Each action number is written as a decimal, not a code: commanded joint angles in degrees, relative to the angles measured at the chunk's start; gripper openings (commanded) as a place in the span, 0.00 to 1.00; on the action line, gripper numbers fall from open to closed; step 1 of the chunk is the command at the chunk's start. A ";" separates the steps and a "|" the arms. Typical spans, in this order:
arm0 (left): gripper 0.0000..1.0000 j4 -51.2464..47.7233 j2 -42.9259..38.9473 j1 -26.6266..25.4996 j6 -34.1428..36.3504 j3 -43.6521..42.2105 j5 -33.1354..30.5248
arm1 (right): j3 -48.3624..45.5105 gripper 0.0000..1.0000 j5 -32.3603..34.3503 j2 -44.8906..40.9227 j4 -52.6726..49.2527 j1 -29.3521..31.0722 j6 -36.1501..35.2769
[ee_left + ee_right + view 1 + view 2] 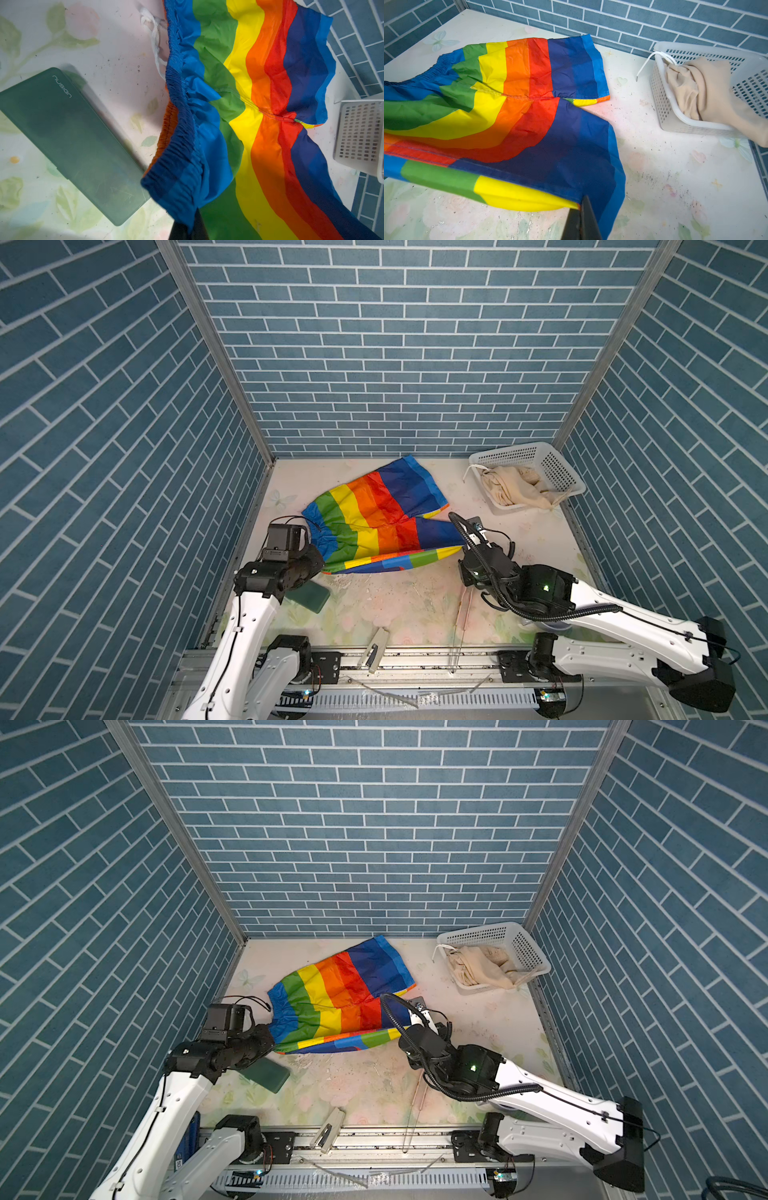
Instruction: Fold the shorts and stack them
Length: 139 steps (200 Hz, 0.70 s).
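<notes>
Surroundings: A green case [309, 597] marked "nusign" lay on the table [415, 605] just near-left of the rainbow-striped shorts [374, 522]. A white basket [555, 466] stood in the far right corner. A pale stapler-like item [376, 649] and a thin stick [463, 614] lay toward the near edge, and dark specks dotted the flowered surface.
Task things: The rainbow-striped shorts were spread across the middle of the table, waistband to the left and legs to the right, with the far leg lying flat. The beige shorts [513, 487] sat bunched in the basket and spilled over its near rim, their white drawstring [645, 62] hanging over the left rim.
Left tool: The left tool [194, 225] was clamped on the near end of the gathered blue waistband.
Right tool: The right tool [582, 205] was pinched shut on the near leg's hem corner, where the yellow underside showed. The near edge of the cloth was held up off the table.
Arm pose: Both arms reached in from the near rail, with their wrists turned inward at the shorts' left and right ends.
Hidden: In both top views the wrists and cloth covered the fingers. Each wrist view showed only dark fingertips. The left arm covered one end of the case.
</notes>
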 commanded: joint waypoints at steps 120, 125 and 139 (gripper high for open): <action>0.01 11.20 22.97 7.83 0.36 12.64 -3.25 | 34.99 0.00 -13.45 38.51 20.36 -31.48 -18.57; 0.01 11.65 23.71 8.15 0.35 12.99 -3.13 | 36.85 0.00 -13.78 40.24 20.47 -31.81 -19.17; 0.02 12.68 26.01 8.73 0.18 13.92 -2.78 | 42.37 0.00 -14.87 45.57 20.74 -32.55 -20.59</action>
